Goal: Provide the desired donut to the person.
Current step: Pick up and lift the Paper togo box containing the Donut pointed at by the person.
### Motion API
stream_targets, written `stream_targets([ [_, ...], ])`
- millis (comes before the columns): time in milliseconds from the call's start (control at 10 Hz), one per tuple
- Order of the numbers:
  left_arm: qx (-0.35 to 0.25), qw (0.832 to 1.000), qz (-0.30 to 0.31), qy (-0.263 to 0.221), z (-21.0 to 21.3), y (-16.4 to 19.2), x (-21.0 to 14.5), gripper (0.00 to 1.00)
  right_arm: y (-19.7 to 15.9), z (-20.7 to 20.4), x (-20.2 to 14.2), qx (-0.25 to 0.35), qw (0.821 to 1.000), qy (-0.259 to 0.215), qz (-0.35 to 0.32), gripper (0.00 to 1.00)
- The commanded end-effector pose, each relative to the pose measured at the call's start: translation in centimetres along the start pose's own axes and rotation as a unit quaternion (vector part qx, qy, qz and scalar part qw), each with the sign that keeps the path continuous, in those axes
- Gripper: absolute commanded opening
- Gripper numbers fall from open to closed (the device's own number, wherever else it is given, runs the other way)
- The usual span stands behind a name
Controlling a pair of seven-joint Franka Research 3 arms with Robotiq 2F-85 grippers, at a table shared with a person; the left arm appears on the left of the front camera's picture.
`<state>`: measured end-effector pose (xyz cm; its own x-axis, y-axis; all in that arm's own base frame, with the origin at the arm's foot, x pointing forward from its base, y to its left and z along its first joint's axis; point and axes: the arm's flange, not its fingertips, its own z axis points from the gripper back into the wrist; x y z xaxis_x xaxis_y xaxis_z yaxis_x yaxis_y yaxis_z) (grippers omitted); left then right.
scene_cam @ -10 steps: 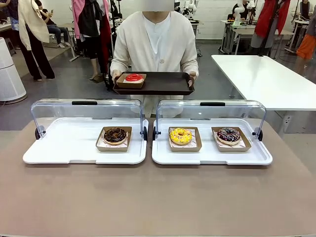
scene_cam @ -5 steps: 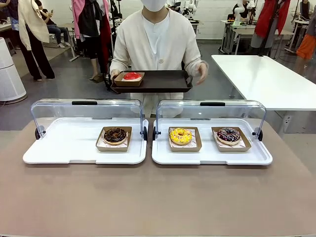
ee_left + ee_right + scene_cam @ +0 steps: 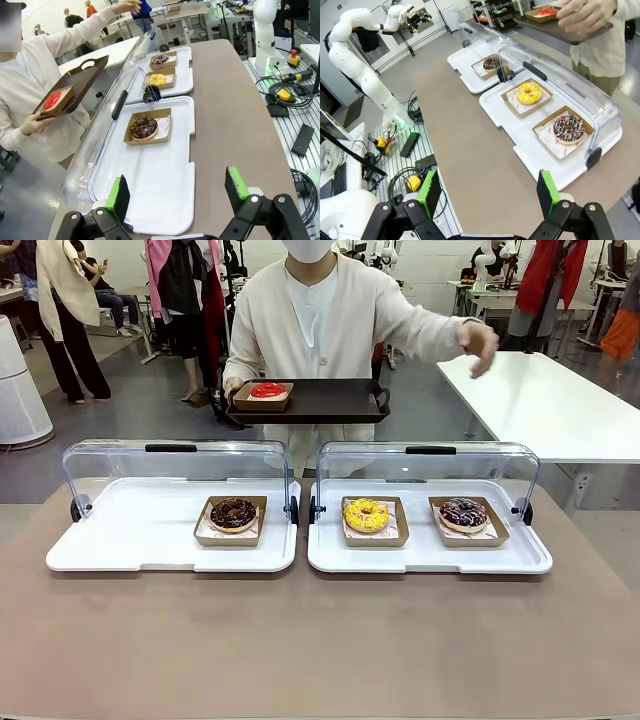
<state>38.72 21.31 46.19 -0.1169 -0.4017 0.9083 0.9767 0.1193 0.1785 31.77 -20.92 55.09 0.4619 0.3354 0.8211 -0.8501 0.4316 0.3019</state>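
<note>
As the person's hand (image 3: 481,343) leaves the tray (image 3: 330,400) and swings out far right, a choice looks imminent.
Left gripper (image 3: 178,189) and right gripper (image 3: 487,191) gape empty; the sprinkled donut (image 3: 463,513) waits in the right case (image 3: 420,555).

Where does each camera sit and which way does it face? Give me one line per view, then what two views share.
Front view: fixed at the robot's edge of the table, facing across it at the person holding a dark tray.
Left wrist view: above one table end, looking along the open left gripper at the chocolate donut; right arm beyond.
Right wrist view: opposite end, along the open right gripper at the sprinkled donut; left arm beyond.
Shared: both wrist views show the yellow donut.
</note>
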Motion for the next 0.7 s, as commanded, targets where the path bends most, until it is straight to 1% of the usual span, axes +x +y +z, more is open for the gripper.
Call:
stream_targets([
  [0,0.001,1.0,0.0,-0.001,0.13,-0.06,-0.01,1.0,0.05,-0.02,0.07,0.004,1.0,-0.006,0.005,1.0],
  [600,0.001,1.0,0.0,-0.001,0.13,-0.06,-0.01,1.0,0.05,-0.02,0.07,0.004,1.0,-0.006,0.005,1.0],
])
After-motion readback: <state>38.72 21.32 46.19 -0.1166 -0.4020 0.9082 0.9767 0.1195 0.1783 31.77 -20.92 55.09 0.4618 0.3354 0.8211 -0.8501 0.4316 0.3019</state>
